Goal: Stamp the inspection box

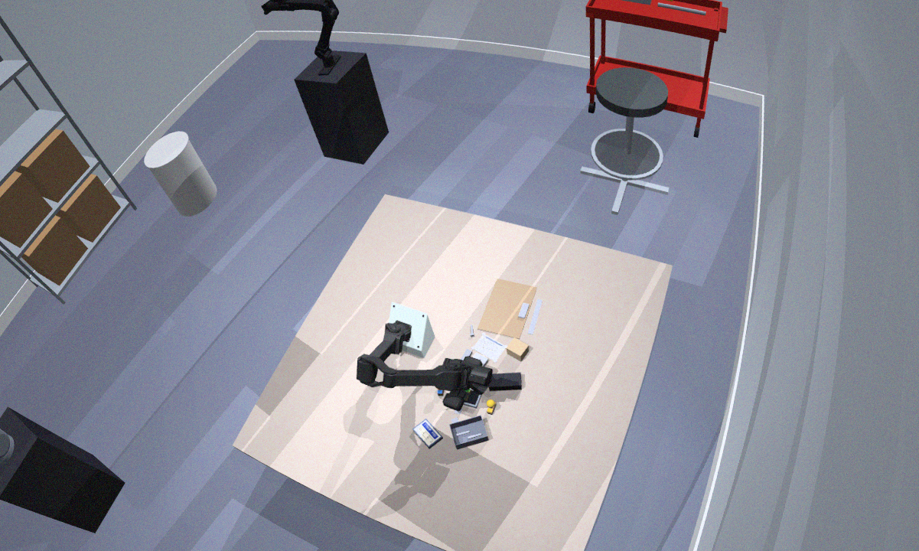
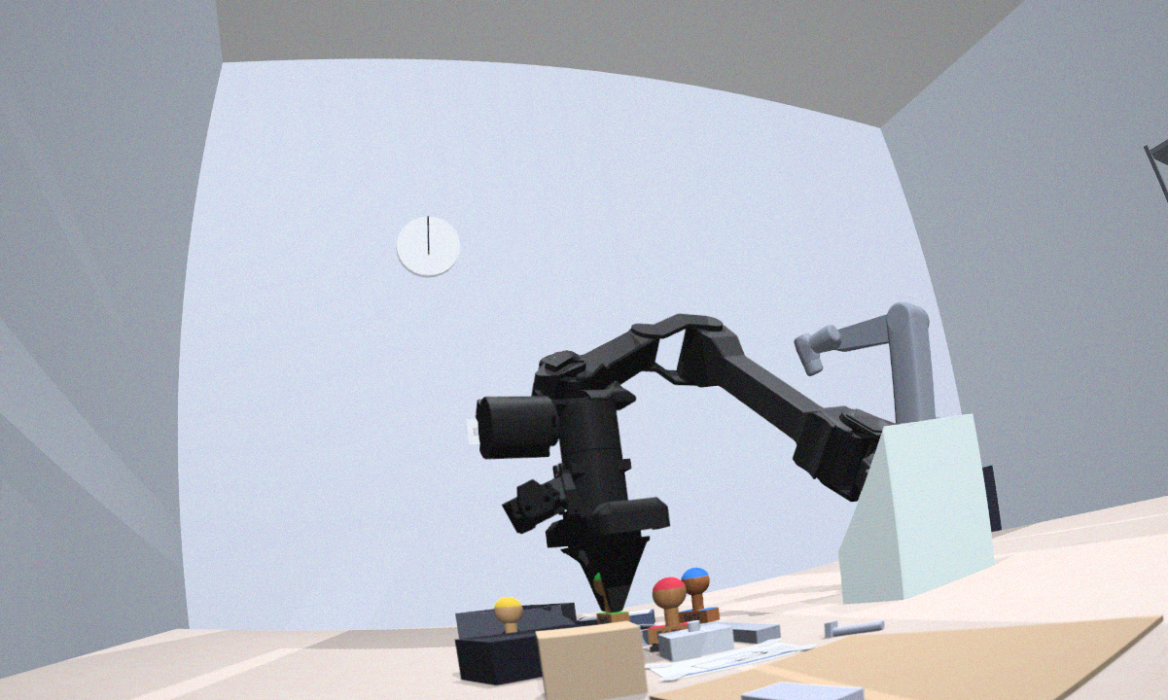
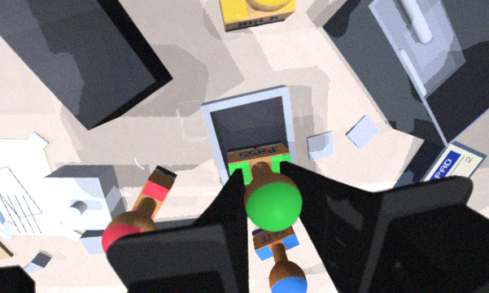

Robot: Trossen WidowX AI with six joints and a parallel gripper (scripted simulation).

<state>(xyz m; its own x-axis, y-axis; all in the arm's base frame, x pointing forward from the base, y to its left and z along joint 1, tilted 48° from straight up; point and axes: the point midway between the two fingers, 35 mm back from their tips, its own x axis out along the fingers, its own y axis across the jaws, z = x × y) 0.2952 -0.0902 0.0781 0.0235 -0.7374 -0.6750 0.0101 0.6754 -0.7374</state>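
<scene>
My gripper [image 2: 612, 607] [image 3: 261, 171] is shut on the PASS stamp [image 2: 613, 616] [image 3: 273, 207], which has a green-topped knob and green marks on its wooden base. The stamp is low, upright or nearly so, with its base over the near part of the open ink pad [image 1: 474, 399] [image 3: 248, 99]. Its underside is hidden, so contact with the pad cannot be told. A white sheet [image 1: 488, 347] [image 2: 718, 662] [image 3: 8, 183] with a line drawing lies left of the pad in the wrist view. I cannot make out the inspection box.
Near the pad stand a red-topped stamp [image 2: 668, 594] [image 3: 124, 233], a blue-topped stamp [image 2: 695, 580] [image 3: 288, 282] and a yellow HELD stamp [image 1: 490, 405] [image 3: 236, 12]. A dark block [image 1: 505, 380] [image 3: 65, 65], a grey knobbed block [image 2: 696, 643] [image 3: 85, 187] and a dark tray [image 1: 468, 432] surround them.
</scene>
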